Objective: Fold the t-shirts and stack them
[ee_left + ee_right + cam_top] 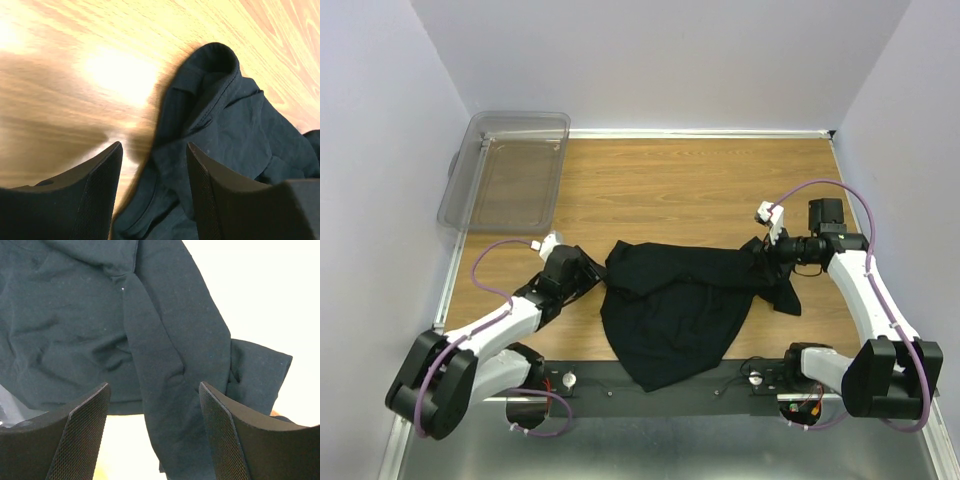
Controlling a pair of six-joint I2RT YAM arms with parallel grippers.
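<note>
A black t-shirt (675, 300) lies crumpled in the middle of the wooden table, one corner hanging over the near edge. My left gripper (592, 278) is open at the shirt's left edge; in the left wrist view a rolled cloth edge (200, 120) lies between and ahead of its fingers (102, 195). My right gripper (767, 262) is open over the shirt's right end; in the right wrist view a fold of black cloth (160, 355) runs between its spread fingers (225, 440) without being pinched. No neck label shows.
A clear plastic bin (508, 170) stands at the far left corner of the table. Bare wood (700, 190) lies behind the shirt. White walls close in the left, back and right. A black rail (660, 385) runs along the near edge.
</note>
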